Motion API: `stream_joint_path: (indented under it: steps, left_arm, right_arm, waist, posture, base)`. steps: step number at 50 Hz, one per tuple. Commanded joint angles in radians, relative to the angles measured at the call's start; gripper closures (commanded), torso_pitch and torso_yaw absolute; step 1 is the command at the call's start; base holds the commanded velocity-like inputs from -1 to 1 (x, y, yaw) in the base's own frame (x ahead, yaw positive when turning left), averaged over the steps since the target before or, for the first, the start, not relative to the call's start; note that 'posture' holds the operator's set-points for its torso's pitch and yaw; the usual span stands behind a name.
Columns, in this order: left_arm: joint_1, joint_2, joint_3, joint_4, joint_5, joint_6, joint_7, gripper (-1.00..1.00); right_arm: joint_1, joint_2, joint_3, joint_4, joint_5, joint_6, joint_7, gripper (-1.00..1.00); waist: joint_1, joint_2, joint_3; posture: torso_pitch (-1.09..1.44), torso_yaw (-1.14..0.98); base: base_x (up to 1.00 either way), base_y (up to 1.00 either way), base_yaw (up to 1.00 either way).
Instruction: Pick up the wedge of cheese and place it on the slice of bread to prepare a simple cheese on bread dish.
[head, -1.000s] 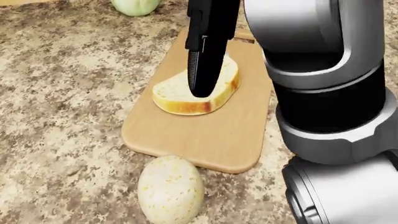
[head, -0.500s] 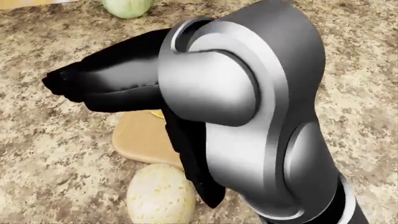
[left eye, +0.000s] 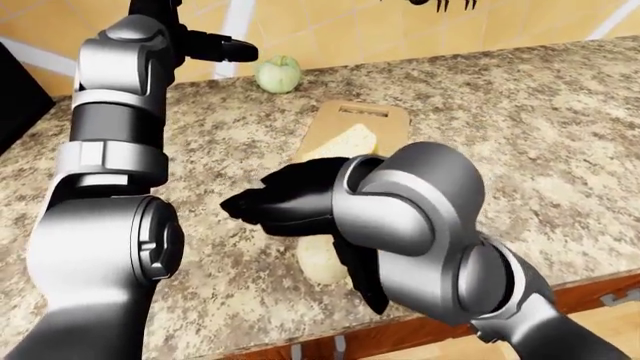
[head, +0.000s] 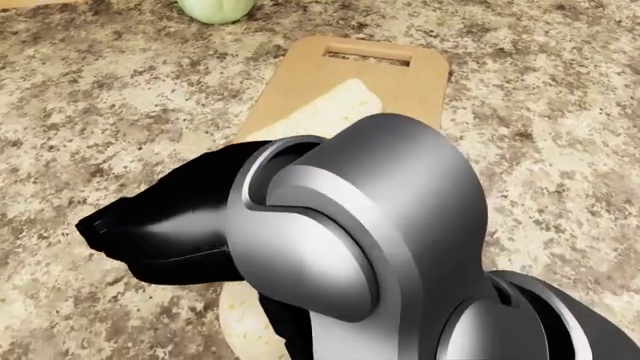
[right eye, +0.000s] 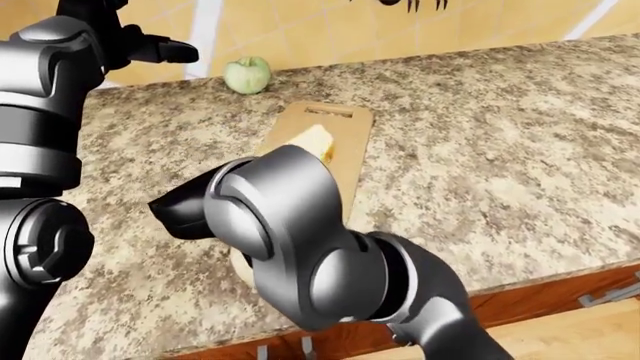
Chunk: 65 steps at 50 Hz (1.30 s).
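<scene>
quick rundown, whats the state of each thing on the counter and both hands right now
slice of bread: lying flat on the board, partly hidden by the right arm
cutting board: flat on the counter, handle slot at the top
pale oval item: on the counter below the board, mostly hidden
green round fruit: resting by the wall
right hand: over the board, grip unclear
left hand: raised, holding nothing seen

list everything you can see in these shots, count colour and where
cutting board: one, light wood with a handle slot, on the counter, top centre of the head view
bread slice: one, pale with a golden crust, on the board, partly hidden by the right arm
green round fruit: one, by the wall beyond the board
pale speckled rounded item: one, on the counter below the board, mostly hidden
counter: one, speckled granite
left hand: black, raised at upper left
right hand: black, over the board's near end
</scene>
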Motion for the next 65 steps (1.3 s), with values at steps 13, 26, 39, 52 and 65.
stream_joint_path:
  steps: [13, 26, 39, 52, 65]
  left_arm:
    - [-0.042, 0.015, 0.004, -0.039, -0.001, -0.031, 0.004, -1.00]
    - [-0.033, 0.014, 0.006, -0.075, -0.011, -0.017, -0.004, -1.00]
    - [-0.032, 0.014, 0.004, -0.089, -0.016, -0.009, -0.008, -1.00]
    - [-0.042, 0.022, 0.005, -0.076, -0.013, -0.012, -0.010, -1.00]
    - [-0.040, 0.021, 0.006, -0.080, -0.014, -0.011, -0.009, -1.00]
  right_arm:
    - [0.029, -0.017, 0.006, -0.032, -0.033, 0.022, 0.000, -0.75]
    - [0.024, -0.017, 0.039, -0.042, -0.037, 0.053, 0.000, 0.36]
    - [0.013, -0.012, 0.043, -0.037, -0.041, 0.055, 0.000, 1.00]
    - [-0.079, -0.036, 0.031, -0.021, 0.015, 0.107, 0.000, 1.00]
    - [-0.154, -0.040, -0.023, 0.040, 0.054, 0.101, 0.000, 1.00]
  waist:
    - [0.001, 0.005, -0.036]
    - [-0.005, 0.006, -0.035]
    - [-0.006, 0.010, -0.031]
    - [-0.006, 0.010, -0.029]
    - [-0.007, 0.010, -0.028]
  posture:
    - [0.00, 0.00]
    - [0.00, 0.00]
    - [0.00, 0.00]
    - [0.00, 0.00]
    - [0.00, 0.00]
  base:
    - [0.00, 0.00, 0.00]
    - [0.00, 0.00, 0.00]
    - [0.00, 0.00, 0.00]
    - [0.00, 0.00, 0.00]
    - [0.00, 0.00, 0.00]
